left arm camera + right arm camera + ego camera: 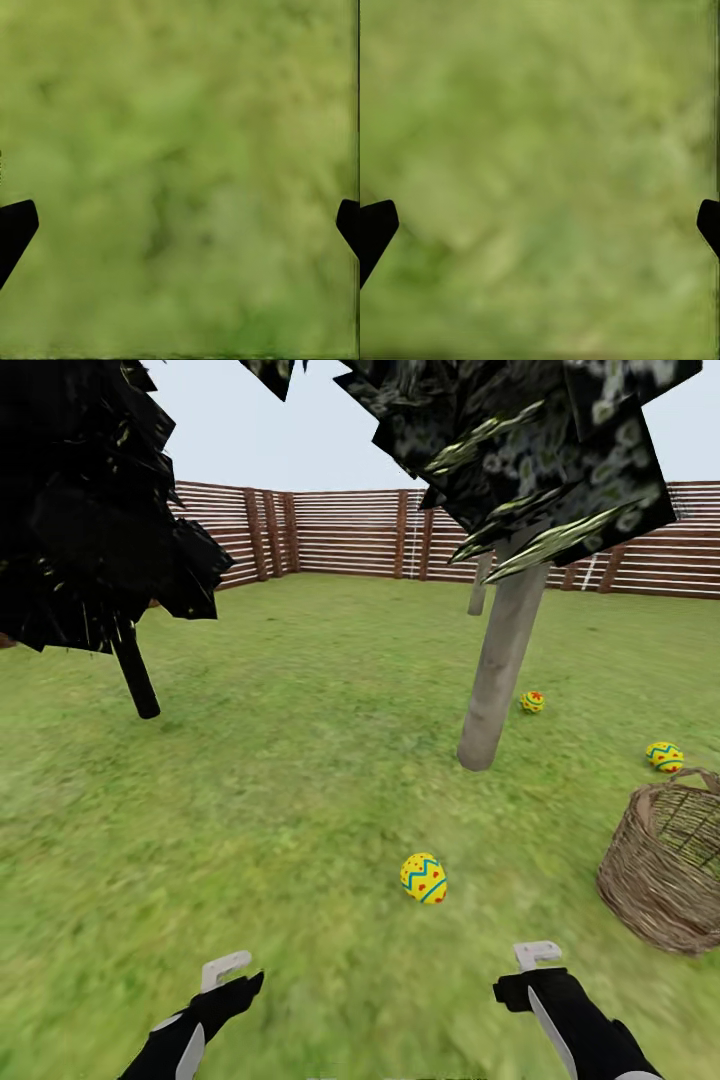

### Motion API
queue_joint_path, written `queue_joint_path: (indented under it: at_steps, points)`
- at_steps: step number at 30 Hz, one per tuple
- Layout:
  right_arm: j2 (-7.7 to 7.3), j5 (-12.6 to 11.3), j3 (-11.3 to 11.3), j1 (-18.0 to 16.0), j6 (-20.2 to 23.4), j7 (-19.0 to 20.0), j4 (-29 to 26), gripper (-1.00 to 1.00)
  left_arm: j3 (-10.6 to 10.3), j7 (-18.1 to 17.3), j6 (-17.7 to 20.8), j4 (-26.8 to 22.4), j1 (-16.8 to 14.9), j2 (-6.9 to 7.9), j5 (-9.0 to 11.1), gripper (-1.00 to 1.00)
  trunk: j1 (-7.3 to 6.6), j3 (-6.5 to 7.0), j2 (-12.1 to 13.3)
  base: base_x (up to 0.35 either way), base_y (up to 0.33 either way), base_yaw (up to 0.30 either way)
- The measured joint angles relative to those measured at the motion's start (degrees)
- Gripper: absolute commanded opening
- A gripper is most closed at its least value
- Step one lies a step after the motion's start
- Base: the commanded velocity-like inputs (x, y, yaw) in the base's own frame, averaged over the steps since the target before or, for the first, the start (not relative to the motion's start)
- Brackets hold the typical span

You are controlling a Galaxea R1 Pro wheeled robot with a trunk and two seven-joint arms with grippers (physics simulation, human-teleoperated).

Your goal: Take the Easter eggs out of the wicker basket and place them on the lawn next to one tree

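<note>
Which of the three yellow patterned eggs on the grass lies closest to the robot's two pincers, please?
The yellow egg with blue zigzags and red dots, alone on the mottled green lawn in front of both pincers. The other two lie farther off, one beyond the pale trunk, one behind the brown wicker basket.

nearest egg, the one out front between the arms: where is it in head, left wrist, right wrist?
Head: the nearest egg lies low and right of centre on the lawn, ahead of both grippers, with the pale tree trunk beyond it.
Left wrist: not in it; blurred grass between open fingertips.
Right wrist: not in it; grass again.
Shared landmark: the lawn.
</note>
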Motion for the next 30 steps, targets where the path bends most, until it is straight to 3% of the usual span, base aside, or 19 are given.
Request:
queue_joint_path:
  at_steps: [21,30]
  points:
    - [-0.01,-0.1,-0.1,0.0,0.0,0.0,0.3,1.0,0.0,-0.1,-0.1,0.0,0.0,-0.32,-0.1,1.0,-0.54,4.88,0.3,-0.221,-0.282,0.289]
    - [-0.1,-0.4,-0.1,0.0,0.0,0.2,0.3,1.0,0.0,0.0,-0.1,0.0,0.0,-0.36,-0.1,1.0,-0.77,7.0,0.4,-0.217,-0.282,0.056]
